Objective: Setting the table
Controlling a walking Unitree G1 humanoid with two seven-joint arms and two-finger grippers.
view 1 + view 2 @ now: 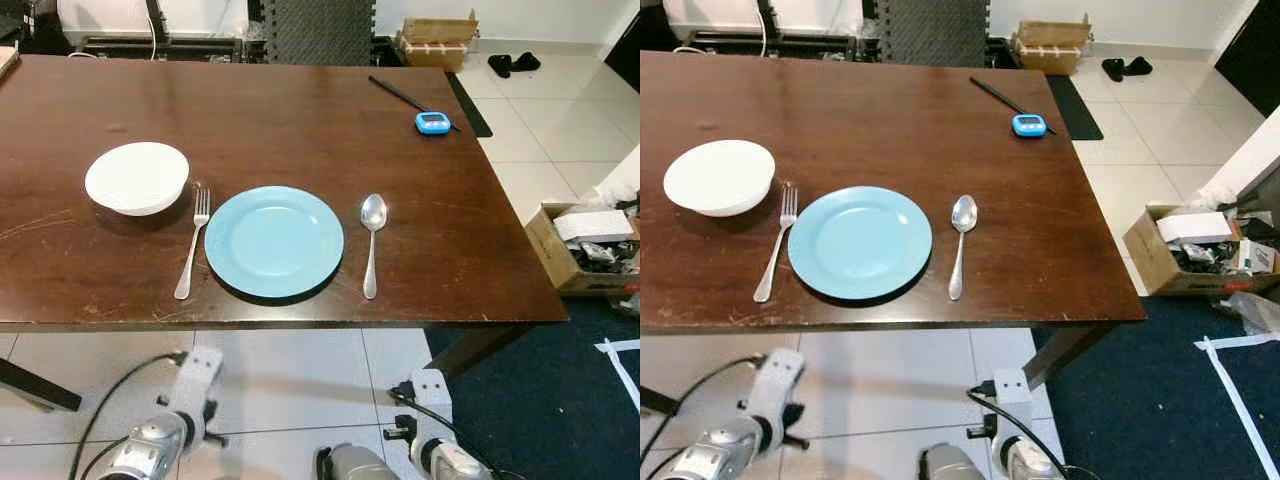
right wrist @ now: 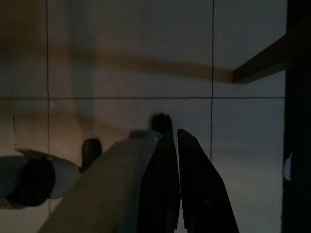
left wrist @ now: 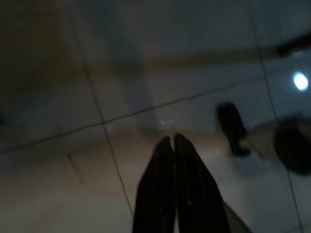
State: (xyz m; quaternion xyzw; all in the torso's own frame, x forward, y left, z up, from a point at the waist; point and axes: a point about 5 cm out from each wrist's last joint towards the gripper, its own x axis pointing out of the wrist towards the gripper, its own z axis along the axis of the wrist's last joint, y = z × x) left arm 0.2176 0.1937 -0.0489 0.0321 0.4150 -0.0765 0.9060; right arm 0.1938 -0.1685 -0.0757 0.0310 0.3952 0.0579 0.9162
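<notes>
On the dark wooden desk (image 1: pixel 300 120), thin slippery steel fork (image 1: pixel 192 243) and spoon (image 1: pixel 372 243), best pinched mid-handle; both end effectors (image 3: pixel 173 139) (image 2: pixel 173 132) closed, empty.

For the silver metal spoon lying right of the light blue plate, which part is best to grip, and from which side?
Probably the thin handle of the silver metal spoon, near its middle, coming down from above with the fingers across it. It lies flat on the dark brown wooden table, bowl end away from the robot, handle toward the near edge, apart from the light blue round plate.
</notes>
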